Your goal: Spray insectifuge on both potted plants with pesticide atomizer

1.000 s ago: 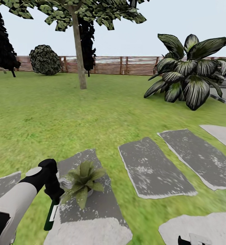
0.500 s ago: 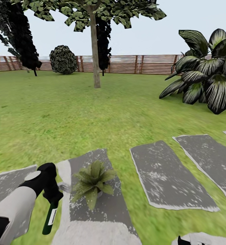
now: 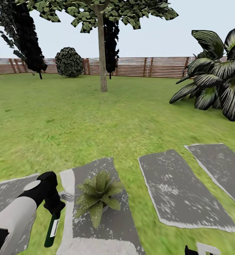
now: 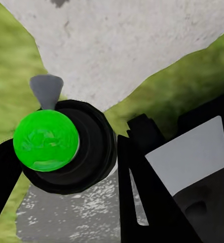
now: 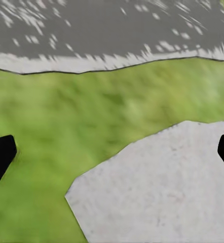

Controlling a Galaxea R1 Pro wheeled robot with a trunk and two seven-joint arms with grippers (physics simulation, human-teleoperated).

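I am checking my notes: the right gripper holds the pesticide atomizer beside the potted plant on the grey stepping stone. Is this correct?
Not quite: the left gripper holds the pesticide atomizer, as the head view shows. The rest stands: it is beside the potted plant on the grey stepping stone.

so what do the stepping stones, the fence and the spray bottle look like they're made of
Stepping stones: rough stone or concrete, matte grey with white speckling and pale ragged edges.
Fence: probably wood, reddish-brown horizontal slats between posts, no sheen.
Pesticide atomizer, held in the left gripper: likely plastic, smooth dark green body with a pale label; the render leaves this open.
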